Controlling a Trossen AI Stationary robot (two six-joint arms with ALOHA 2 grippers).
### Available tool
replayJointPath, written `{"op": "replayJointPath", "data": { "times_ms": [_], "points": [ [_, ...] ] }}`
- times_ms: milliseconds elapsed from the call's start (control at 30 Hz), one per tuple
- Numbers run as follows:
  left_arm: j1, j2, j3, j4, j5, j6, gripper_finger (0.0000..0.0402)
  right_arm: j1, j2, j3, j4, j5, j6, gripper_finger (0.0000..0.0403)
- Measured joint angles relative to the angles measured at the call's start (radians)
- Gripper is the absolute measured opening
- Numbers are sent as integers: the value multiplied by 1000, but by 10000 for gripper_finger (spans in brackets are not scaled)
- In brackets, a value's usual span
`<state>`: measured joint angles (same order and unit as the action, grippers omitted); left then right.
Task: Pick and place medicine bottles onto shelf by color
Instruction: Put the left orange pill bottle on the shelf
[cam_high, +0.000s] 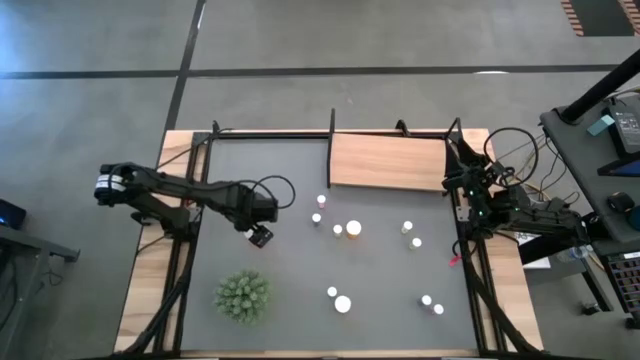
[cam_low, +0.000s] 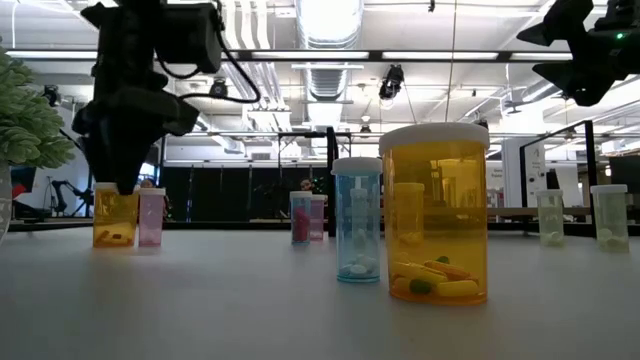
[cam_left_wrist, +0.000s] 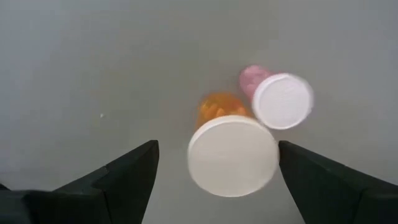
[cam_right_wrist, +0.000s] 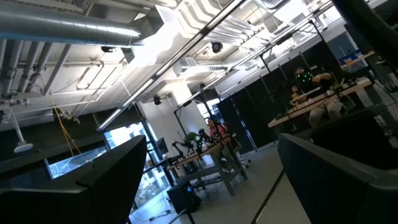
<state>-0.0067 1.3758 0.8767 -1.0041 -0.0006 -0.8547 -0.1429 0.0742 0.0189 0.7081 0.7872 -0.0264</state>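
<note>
The left gripper (cam_left_wrist: 214, 163) hangs with its jaws wide apart over a round orange bottle (cam_left_wrist: 231, 146) with a smooth white cap (a pink bottle (cam_left_wrist: 273, 96) touches it), well in front of the flat wooden shelf (cam_high: 388, 160), so drop straight down and squeeze gently.

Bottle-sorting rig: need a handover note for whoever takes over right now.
Left claw: open, empty, hovering over the dark grey mat, with an orange white-capped bottle and a pink white-capped bottle below it.
Right claw: open, empty, parked at the table's right edge, pointing out into the room.
Light-wood shelf board: at the far edge, no bottles on it.
Done: nothing placed.
Left: every bottle on the mat, to sort by colour.
</note>
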Motion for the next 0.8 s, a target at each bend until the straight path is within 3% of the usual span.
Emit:
{"op": "replayJointPath", "data": {
  "times_ms": [233,667,800],
  "points": [
    [0,0,-24,56,1,54,300,0,0,0,0,0,0,352],
    [0,0,-22,61,0,76,201,0,0,0,0,0,0,352],
    [0,0,-22,62,-1,75,190,0,0,0,0,0,0,352]
  ]
}}
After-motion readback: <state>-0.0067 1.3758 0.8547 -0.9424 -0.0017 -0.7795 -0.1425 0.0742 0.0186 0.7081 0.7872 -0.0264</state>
